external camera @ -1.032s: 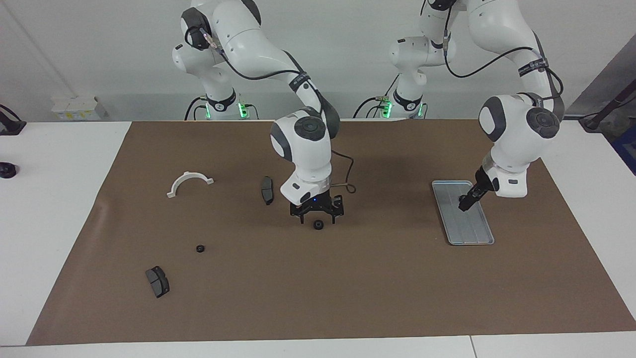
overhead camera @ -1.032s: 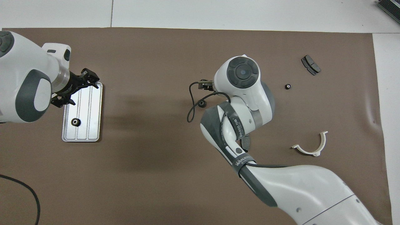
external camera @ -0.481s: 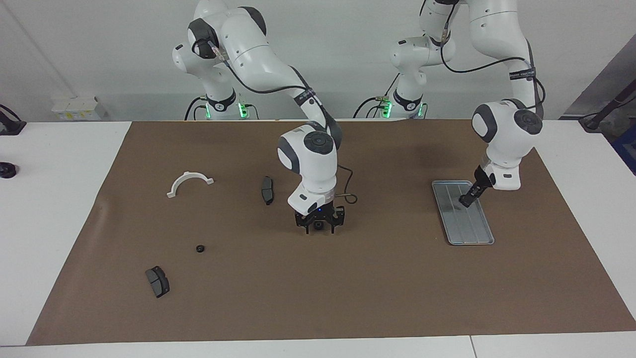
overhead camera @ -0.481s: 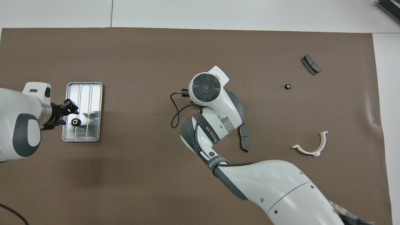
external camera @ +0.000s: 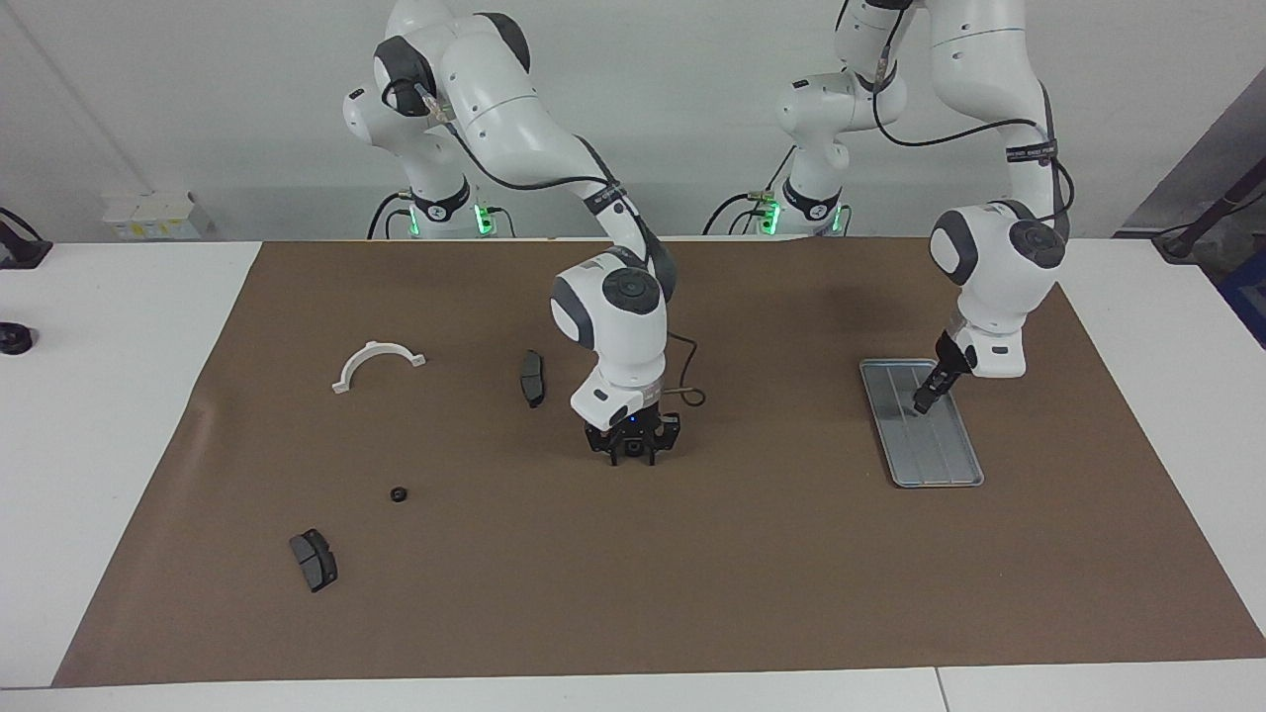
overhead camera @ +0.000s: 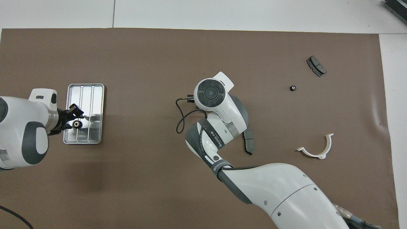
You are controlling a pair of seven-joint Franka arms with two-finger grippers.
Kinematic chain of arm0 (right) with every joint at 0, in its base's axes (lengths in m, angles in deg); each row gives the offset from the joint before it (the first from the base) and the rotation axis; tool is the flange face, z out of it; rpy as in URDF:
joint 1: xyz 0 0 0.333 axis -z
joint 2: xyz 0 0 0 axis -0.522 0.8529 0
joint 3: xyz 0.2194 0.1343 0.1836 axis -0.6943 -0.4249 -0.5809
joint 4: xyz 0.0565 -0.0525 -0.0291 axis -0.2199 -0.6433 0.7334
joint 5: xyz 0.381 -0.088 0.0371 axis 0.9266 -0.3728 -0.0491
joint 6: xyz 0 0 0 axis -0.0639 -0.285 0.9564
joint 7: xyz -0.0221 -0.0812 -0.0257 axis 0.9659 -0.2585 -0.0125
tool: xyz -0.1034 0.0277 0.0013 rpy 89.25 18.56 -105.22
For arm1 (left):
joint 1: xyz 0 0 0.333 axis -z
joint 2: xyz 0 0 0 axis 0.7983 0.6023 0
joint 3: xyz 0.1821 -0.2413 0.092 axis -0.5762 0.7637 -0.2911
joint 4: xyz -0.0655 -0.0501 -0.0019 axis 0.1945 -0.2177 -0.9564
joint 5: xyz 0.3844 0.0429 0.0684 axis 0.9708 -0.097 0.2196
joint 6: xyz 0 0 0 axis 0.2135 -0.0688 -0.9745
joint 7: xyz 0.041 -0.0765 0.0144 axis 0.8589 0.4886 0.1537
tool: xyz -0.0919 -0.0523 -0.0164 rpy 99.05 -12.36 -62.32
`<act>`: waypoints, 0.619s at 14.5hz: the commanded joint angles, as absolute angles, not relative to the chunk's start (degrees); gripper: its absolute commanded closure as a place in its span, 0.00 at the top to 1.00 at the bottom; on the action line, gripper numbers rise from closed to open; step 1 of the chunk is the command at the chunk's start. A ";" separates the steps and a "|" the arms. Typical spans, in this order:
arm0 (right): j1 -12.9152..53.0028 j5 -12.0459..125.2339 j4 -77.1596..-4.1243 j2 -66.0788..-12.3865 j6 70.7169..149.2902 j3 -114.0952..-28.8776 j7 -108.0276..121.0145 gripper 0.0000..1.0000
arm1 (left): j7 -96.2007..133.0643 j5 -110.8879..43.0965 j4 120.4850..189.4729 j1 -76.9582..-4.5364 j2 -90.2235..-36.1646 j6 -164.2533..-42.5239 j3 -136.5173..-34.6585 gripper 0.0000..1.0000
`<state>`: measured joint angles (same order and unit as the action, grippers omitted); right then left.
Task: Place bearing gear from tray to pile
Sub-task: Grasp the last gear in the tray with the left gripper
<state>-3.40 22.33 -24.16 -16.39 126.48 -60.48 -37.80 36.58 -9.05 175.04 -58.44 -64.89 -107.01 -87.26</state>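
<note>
Quick rundown from my remote seat, facing view:

Outer brake pad [external camera: 314,560]: flat on the brown mat [external camera: 692,593], toward the right arm's end, farther from the robots than everything else there.

White half-ring [external camera: 378,361]: same end, nearer to the robots than that pad, well apart from it.

Lone gear [external camera: 398,493]: small black one, sitting by itself on the mat between the half-ring and the outer pad.

Inner brake pad [external camera: 532,378]: mid-table, just beside the right arm's wrist.

Right gripper [external camera: 631,453]: down at the mat in the middle, fingers still partly open around the middle gear [external camera: 631,457], so I read it as not clamped on it. The gear looks like it's on the mat.

Tray [external camera: 940,460]: toward the left arm's end, long side running away from the robots.

Tray gear [overhead camera: 75,124]: lying in the tray, in the groove at the tray's outer edge.

Left gripper [external camera: 926,403]: tip down inside the tray right at the tray gear. Honestly can't tell if it's got a grip or is just sitting around it.
</note>
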 commanded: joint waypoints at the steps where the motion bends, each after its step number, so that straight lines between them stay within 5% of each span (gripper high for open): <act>1: -3.42 22.75 -26.27 -17.04 127.14 -60.94 -38.24 0.48 | 36.91 -9.11 177.09 -58.41 -65.96 -109.15 -87.47 0.61; 9: -3.34 22.75 -26.19 -17.13 127.14 -63.41 -41.41 0.31 | 36.56 -9.11 178.32 -58.76 -65.26 -111.86 -87.39 0.54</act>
